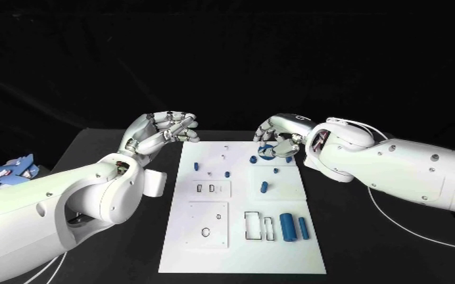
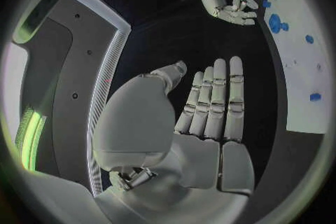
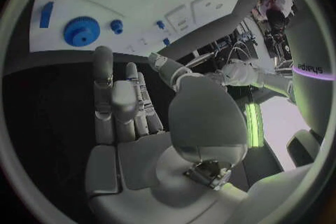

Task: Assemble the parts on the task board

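Task board with blue parts, both hands empty at its far end.

The task board (image 1: 242, 231) is a long white plate lying at the middle of the black table (image 1: 379, 244), running from near to far. Raised white blocks with slots and holes sit on its near half. Blue parts stand on it: a toothed blue gear (image 3: 81, 30) at the far right, small blue pegs (image 1: 196, 165) across the far half, and two blue cylinders (image 1: 287, 227) lying side by side at the near right beside a rectangular slot. The left hand (image 1: 163, 130) hovers just off the board's far left corner, fingers half curled and close together, holding nothing. The right hand (image 1: 281, 137) hovers over the far right edge above the gear, fingers apart, empty.
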### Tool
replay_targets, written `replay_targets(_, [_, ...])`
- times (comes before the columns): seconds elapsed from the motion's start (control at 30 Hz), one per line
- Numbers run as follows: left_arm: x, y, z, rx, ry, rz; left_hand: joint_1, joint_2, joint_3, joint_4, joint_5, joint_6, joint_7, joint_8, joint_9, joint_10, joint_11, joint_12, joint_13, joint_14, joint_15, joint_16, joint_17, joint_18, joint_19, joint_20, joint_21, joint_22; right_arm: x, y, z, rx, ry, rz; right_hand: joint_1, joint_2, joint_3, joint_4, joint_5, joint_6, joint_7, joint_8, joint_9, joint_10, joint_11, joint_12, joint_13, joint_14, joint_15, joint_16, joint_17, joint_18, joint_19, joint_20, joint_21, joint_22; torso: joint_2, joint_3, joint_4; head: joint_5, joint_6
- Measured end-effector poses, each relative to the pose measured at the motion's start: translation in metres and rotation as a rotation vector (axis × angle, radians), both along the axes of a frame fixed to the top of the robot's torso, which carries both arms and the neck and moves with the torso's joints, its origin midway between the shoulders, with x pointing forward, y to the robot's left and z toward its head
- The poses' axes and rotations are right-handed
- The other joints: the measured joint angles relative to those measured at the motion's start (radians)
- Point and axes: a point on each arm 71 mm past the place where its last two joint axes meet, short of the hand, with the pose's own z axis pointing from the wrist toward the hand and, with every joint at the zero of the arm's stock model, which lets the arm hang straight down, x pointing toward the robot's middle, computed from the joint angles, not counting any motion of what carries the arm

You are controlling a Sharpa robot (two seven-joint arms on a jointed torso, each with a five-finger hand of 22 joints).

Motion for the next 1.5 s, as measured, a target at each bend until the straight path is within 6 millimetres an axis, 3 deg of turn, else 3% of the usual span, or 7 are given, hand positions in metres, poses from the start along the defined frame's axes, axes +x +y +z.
replay_targets(0.13, [-0.002, -0.002, 0.006, -0.004, -0.005, -0.016, 0.0, 0.0, -0.003, -0.003, 0.0, 0.0, 0.0, 0.0, 0.001, 0.0, 0.0, -0.005, 0.0, 0.0, 0.0, 0.005, 0.005, 0.0, 0.004, -0.004, 0.004, 0.002, 0.002, 0.002, -0.001, -0.069, -0.026, -0.01, 0.009, -0.009, -0.012, 0.012, 0.008, -0.015, -0.009, 0.008, 0.027, -0.068, 0.006, 0.034, 0.02, 0.0, 0.0, 0.089, 0.091, -0.016, 0.016, 0.003, 0.088, 0.112, 0.018, 0.0001, 0.0059, -0.005, 0.002])
replay_targets(0.43, [-0.004, -0.006, 0.008, -0.008, 0.0, -0.035, -0.004, -0.004, -0.005, -0.001, 0.0, 0.0, 0.0, 0.0, 0.002, 0.0, 0.0, -0.009, 0.0, 0.0, 0.0, 0.013, 0.011, 0.0, 0.004, -0.004, 0.006, 0.004, 0.005, 0.007, -0.004, -0.148, -0.056, -0.019, 0.026, 0.001, -0.012, 0.012, 0.01, -0.02, -0.004, 0.012, 0.044, -0.098, 0.012, 0.072, 0.034, 0.004, 0.004, 0.155, 0.167, -0.016, 0.047, 0.009, 0.165, 0.215, 0.043, 0.0012, 0.0145, -0.014, 0.008])
replay_targets(0.5, [-0.004, -0.006, 0.008, -0.008, 0.002, -0.038, -0.004, -0.004, -0.006, 0.0, 0.0, 0.0, 0.0, 0.0, 0.002, 0.0, 0.0, -0.009, 0.0, 0.0, 0.0, 0.013, 0.012, 0.0, 0.003, -0.004, 0.006, 0.004, 0.005, 0.008, -0.005, -0.158, -0.057, -0.02, 0.027, 0.002, -0.009, 0.015, 0.01, -0.022, -0.002, 0.012, 0.045, -0.103, 0.011, 0.077, 0.036, 0.004, 0.004, 0.162, 0.175, -0.032, 0.047, 0.009, 0.175, 0.229, 0.048, 0.0012, 0.016, -0.019, 0.008])
replay_targets(0.57, [-0.004, -0.007, 0.008, -0.009, 0.004, -0.04, -0.004, -0.004, -0.006, 0.0, 0.0, -0.006, 0.006, 0.0, 0.002, 0.0, 0.0, -0.016, 0.0, 0.0, 0.0, 0.018, 0.015, 0.0, 0.003, -0.004, 0.011, 0.005, 0.006, 0.009, -0.006, -0.169, -0.058, -0.022, 0.03, 0.005, -0.008, 0.016, 0.01, -0.026, 0.002, 0.012, 0.046, -0.106, 0.014, 0.082, 0.037, 0.004, 0.004, 0.166, 0.181, -0.032, 0.047, 0.009, 0.181, 0.239, 0.051, 0.0012, 0.0172, -0.02, 0.008])
replay_targets(0.93, [-0.004, -0.01, 0.008, -0.011, 0.012, -0.049, -0.004, -0.004, -0.006, 0.0, 0.0, -0.009, 0.009, 0.0, 0.002, 0.0, 0.0, -0.017, 0.0, 0.0, 0.0, 0.022, 0.019, 0.0, 0.003, -0.003, 0.011, 0.006, 0.008, 0.013, -0.012, -0.198, -0.055, -0.029, 0.039, 0.014, 0.009, 0.021, 0.014, -0.017, 0.011, 0.012, 0.055, -0.108, 0.016, 0.104, 0.043, 0.003, 0.004, 0.185, 0.201, -0.032, 0.055, 0.011, 0.209, 0.28, 0.063, 0.0007, 0.023, -0.023, 0.006])
replay_targets(1.07, [-0.004, -0.011, 0.007, -0.011, 0.014, -0.051, -0.004, -0.004, -0.006, 0.0, 0.0, -0.009, 0.009, 0.0, 0.002, 0.0, 0.0, -0.017, 0.0, 0.0, 0.0, 0.022, 0.019, 0.0, 0.003, -0.003, 0.011, 0.006, 0.008, 0.015, -0.014, -0.204, -0.05, -0.028, 0.043, 0.018, 0.016, 0.022, 0.014, -0.012, 0.017, 0.016, 0.058, -0.108, 0.016, 0.11, 0.043, 0.006, 0.006, 0.189, 0.205, -0.032, 0.059, 0.014, 0.216, 0.288, 0.067, 0.0018, 0.023, -0.022, 0.007])
replay_targets(1.5, [-0.005, -0.011, 0.008, -0.013, 0.021, -0.058, -0.004, -0.004, -0.006, 0.0, 0.0, -0.016, 0.009, 0.0, 0.004, -0.004, 0.004, -0.025, 0.0, 0.0, 0.0, 0.031, 0.026, 0.0, 0.003, -0.003, 0.014, 0.008, 0.01, 0.016, -0.017, -0.213, -0.043, -0.034, 0.052, 0.027, 0.044, 0.032, -0.004, 0.015, 0.011, 0.023, 0.069, -0.104, 0.012, 0.139, 0.049, 0.007, 0.007, 0.202, 0.218, -0.032, 0.059, 0.014, 0.239, 0.318, 0.079, 0.0041, 0.0221, -0.017, 0.008])
